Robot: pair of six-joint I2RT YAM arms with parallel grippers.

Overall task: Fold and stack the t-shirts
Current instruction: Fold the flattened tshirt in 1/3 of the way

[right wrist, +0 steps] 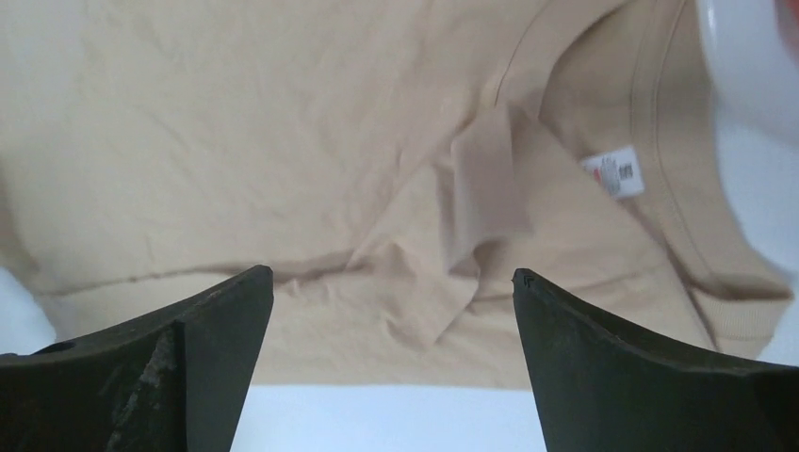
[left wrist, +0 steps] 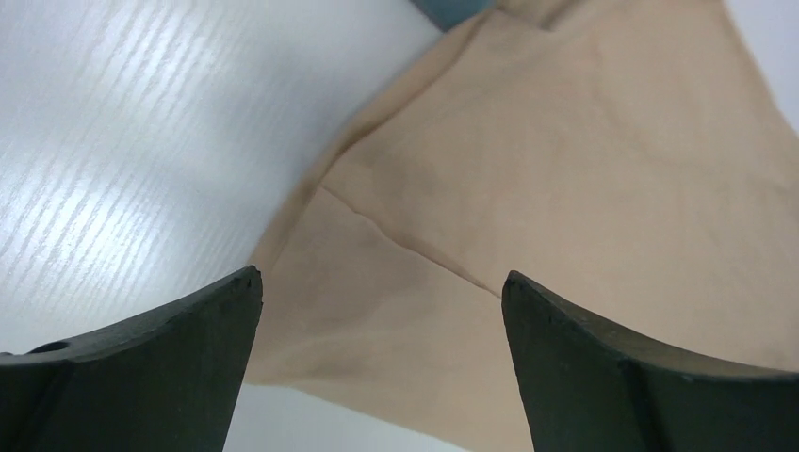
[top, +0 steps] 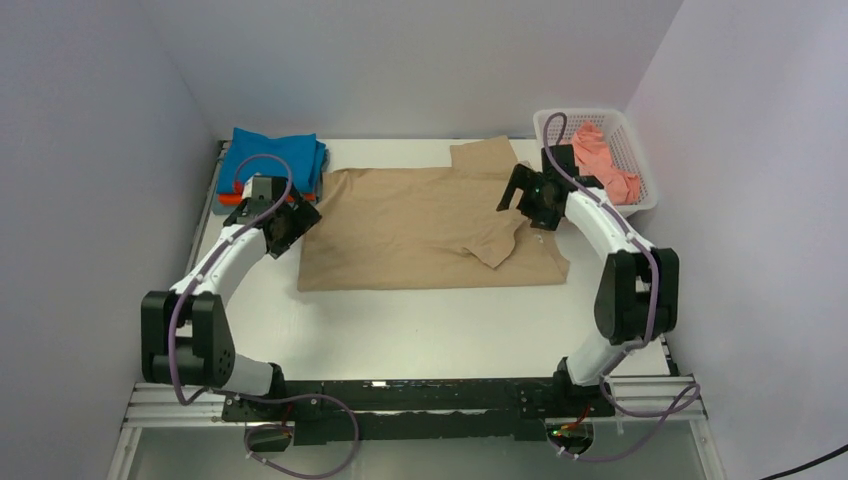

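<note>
A tan-beige t-shirt [top: 420,225] lies spread on the white table, one sleeve folded in near its right side. It fills the left wrist view [left wrist: 565,169] and the right wrist view [right wrist: 283,141], where its collar label [right wrist: 614,171] shows. My left gripper [top: 290,228] is open and empty over the shirt's left edge. My right gripper [top: 522,205] is open and empty over the shirt's right side. A folded bright blue t-shirt [top: 272,158] lies on an orange-red one [top: 232,198] at the back left. A salmon pink t-shirt [top: 603,160] sits in the basket. The grey shirt is barely visible.
A white plastic mesh basket [top: 640,165] stands at the back right, close to my right arm. White walls close in the table on three sides. Bare white table [top: 430,330] lies between the shirt and the arm bases.
</note>
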